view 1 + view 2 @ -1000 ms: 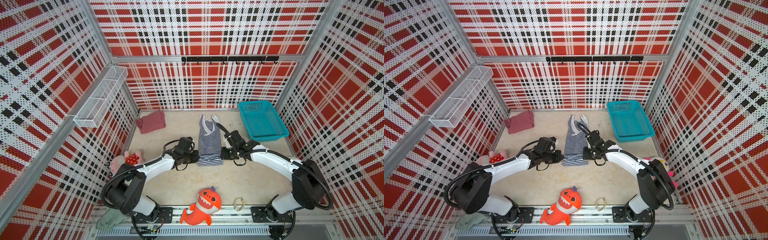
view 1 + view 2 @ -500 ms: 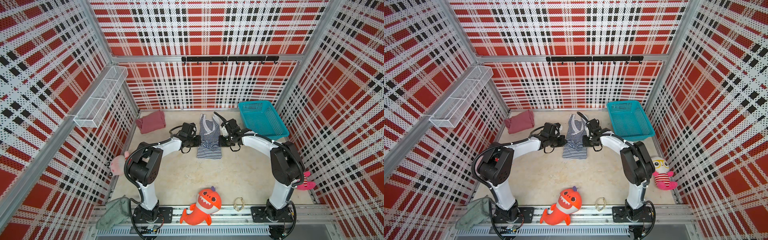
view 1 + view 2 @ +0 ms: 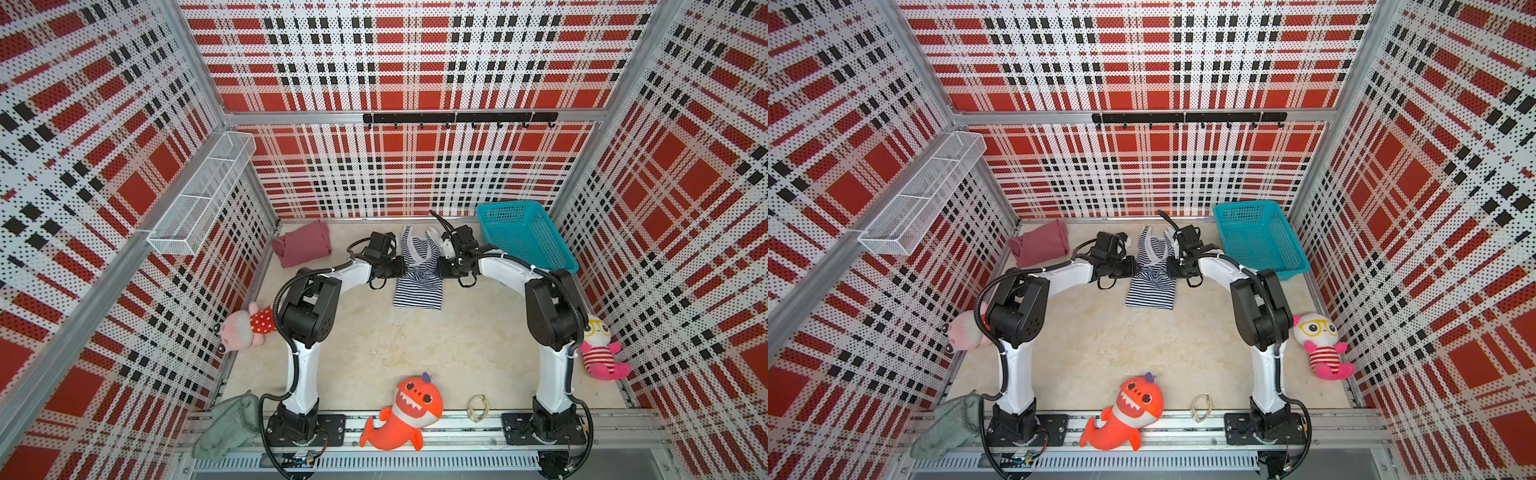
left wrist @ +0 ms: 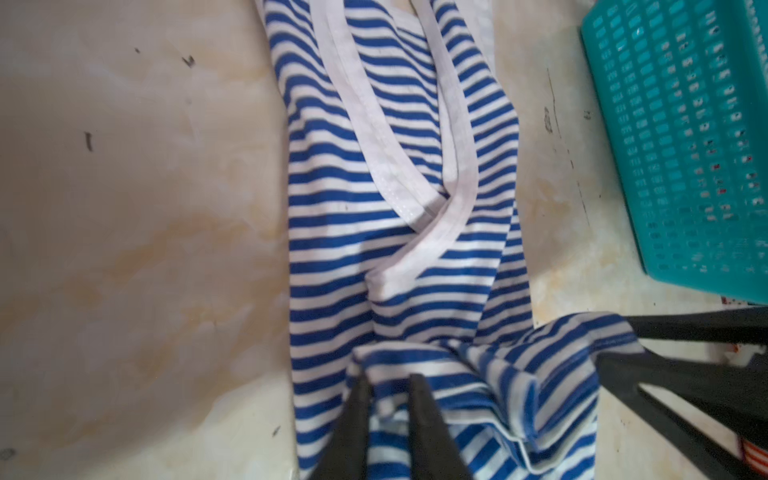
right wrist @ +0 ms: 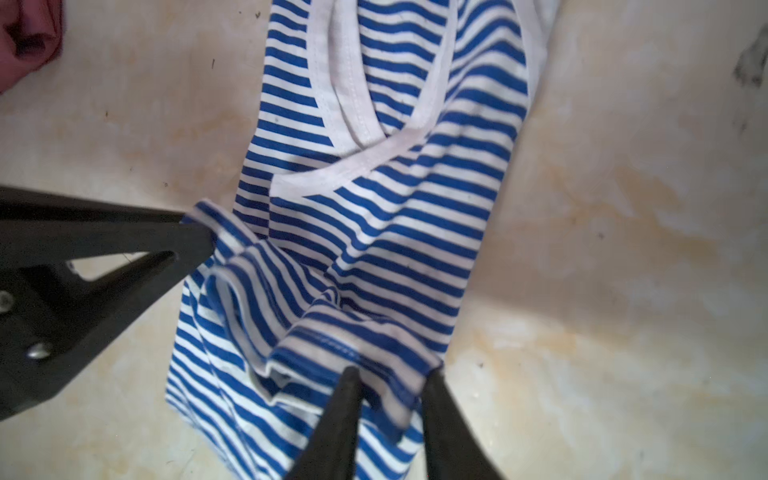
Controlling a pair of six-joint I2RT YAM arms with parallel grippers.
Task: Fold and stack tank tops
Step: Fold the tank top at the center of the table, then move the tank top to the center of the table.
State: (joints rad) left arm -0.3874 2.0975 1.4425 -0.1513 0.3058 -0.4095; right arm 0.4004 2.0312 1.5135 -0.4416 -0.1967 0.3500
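The striped tank top (image 3: 417,286) (image 3: 1152,291) lies at the back middle of the table, its lower hem folded up over its body. My left gripper (image 3: 401,266) (image 4: 386,380) is at the fold's left corner, and my right gripper (image 3: 440,268) (image 5: 392,376) is at its right corner. Both are open, and the doubled hem (image 5: 374,353) lies loose between their fingers. The white-trimmed straps (image 4: 374,124) point toward the back wall. The maroon tank top (image 3: 302,248) (image 3: 1040,247) sits folded at the back left.
A teal basket (image 3: 525,237) stands close to the right of my right gripper. An orange shark plush (image 3: 409,411) and a ring (image 3: 478,409) lie at the front edge, plush toys (image 3: 241,330) (image 3: 600,349) along both sides, and a grey-green cloth (image 3: 228,424) front left.
Both grippers carried the striped top's lower hem toward the back wall, folding it over the body, and their jaws went from shut to open.
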